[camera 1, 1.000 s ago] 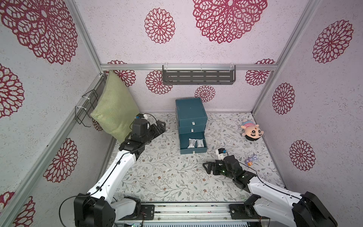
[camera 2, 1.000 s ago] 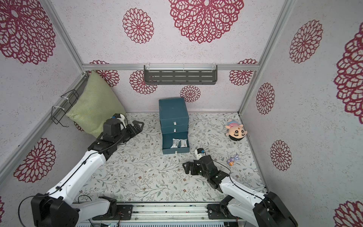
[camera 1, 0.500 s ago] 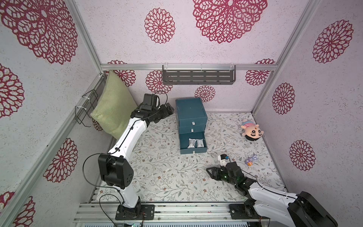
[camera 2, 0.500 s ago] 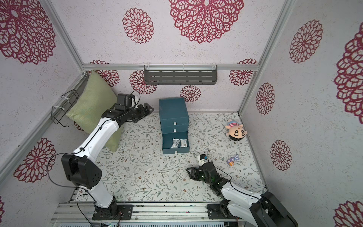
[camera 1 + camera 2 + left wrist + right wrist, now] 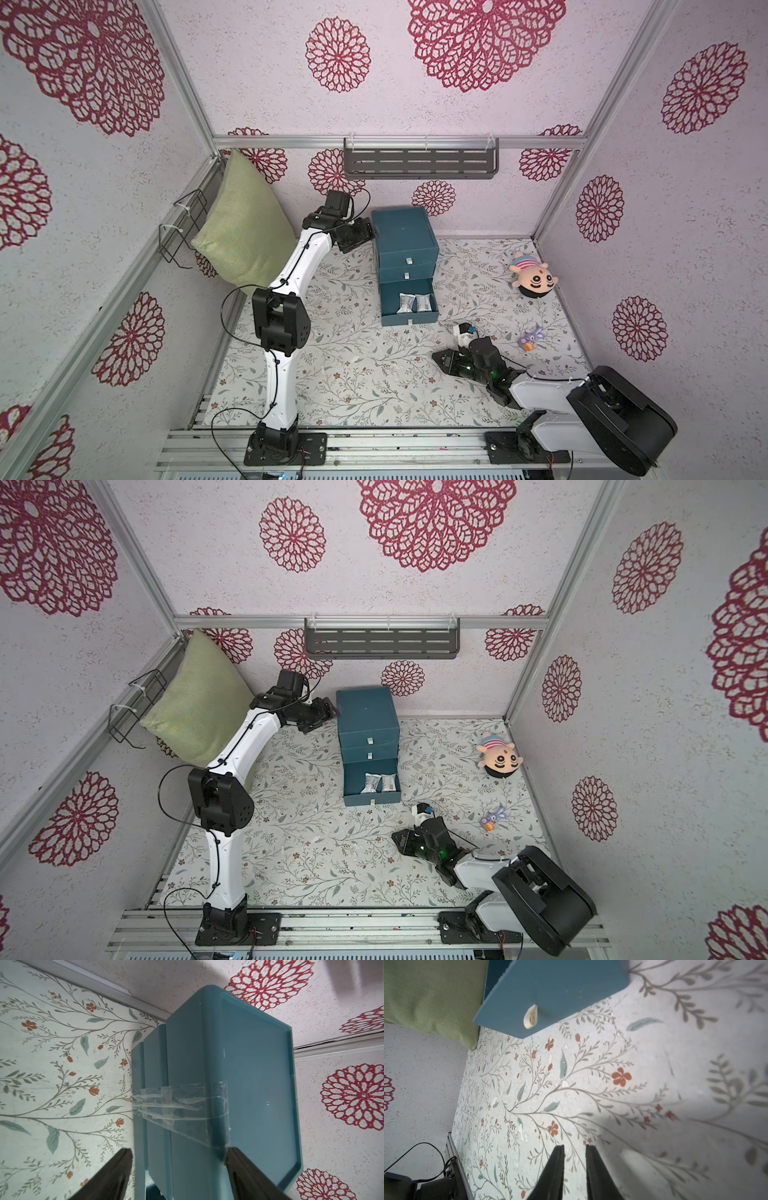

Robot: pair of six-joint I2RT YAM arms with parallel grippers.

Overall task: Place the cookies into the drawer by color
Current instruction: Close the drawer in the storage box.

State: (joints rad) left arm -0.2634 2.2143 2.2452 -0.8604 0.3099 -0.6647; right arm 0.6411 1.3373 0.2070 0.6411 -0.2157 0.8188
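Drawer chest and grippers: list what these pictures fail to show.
- Upper two drawers: shut; fronts hide contents in both top views.
- Packets in open bottom drawer: too small to read, top views.
- Left gripper: contact with chest unclear, left wrist view; fingers cut by frame edge.

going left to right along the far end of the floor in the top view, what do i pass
green pillow → left pincer → blue drawer chest → plush doll
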